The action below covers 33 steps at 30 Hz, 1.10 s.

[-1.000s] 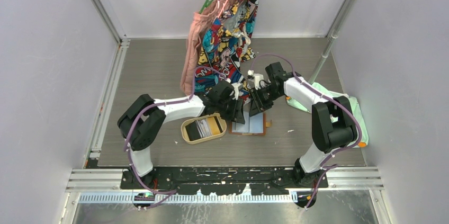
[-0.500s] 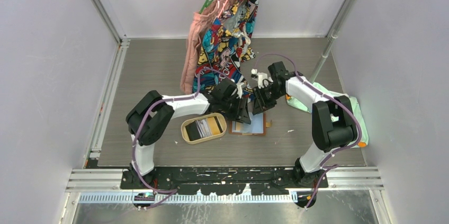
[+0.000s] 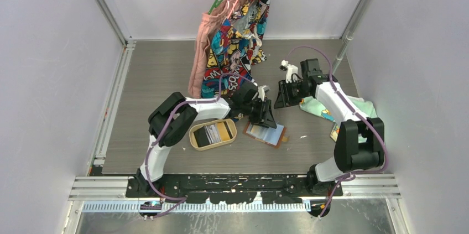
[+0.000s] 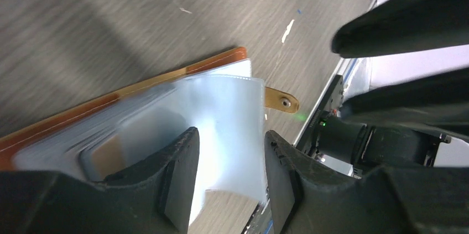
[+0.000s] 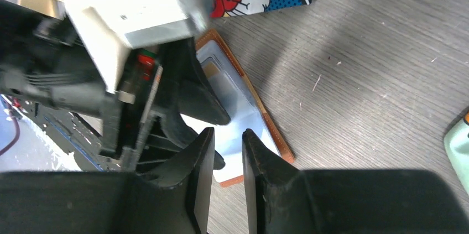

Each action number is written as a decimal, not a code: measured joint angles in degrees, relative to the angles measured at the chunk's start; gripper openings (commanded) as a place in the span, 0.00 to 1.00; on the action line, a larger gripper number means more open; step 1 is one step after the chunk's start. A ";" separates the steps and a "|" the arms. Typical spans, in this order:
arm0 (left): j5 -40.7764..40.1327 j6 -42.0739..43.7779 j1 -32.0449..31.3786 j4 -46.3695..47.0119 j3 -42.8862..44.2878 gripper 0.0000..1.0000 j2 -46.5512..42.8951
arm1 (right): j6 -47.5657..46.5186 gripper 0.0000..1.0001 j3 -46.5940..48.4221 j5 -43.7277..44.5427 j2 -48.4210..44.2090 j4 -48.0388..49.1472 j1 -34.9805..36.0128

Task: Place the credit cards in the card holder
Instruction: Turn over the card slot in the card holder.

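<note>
1. At the far left, bare grey tabletop (image 3: 160, 73) runs out to a metal rail, leaving wide open room.
2. Left of centre sits an oval light-wood tray (image 3: 193, 135). The credit cards (image 3: 213, 133), black, striped and yellow, lie flat inside its rim.
3. Just right of the tray, the left gripper (image 3: 267, 118) reaches down at the far edge of the card holder (image 3: 266, 133). Its fingers (image 4: 182, 167) stand moderately apart, with clear sleeves showing in the gap. Whether they pinch a sleeve cannot be told.
4. The card holder lies open and slightly skewed on the tabletop, clear pages up. Its tan border is visible and its snap tab (image 3: 285, 139) sticks out to the right. Bare tabletop lies in front of it.
5. The right gripper (image 3: 281, 97) hangs farther back and to the right, clear of the holder. Its fingers are narrowly parted and hold nothing.
6. A pale green cloth (image 3: 332, 109) lies by the right edge.
</note>
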 measured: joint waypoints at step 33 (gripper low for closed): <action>-10.34 13.16 2.01 -0.39 -17.88 0.47 -21.53 | -4.33 0.23 3.04 3.15 19.23 -7.41 5.95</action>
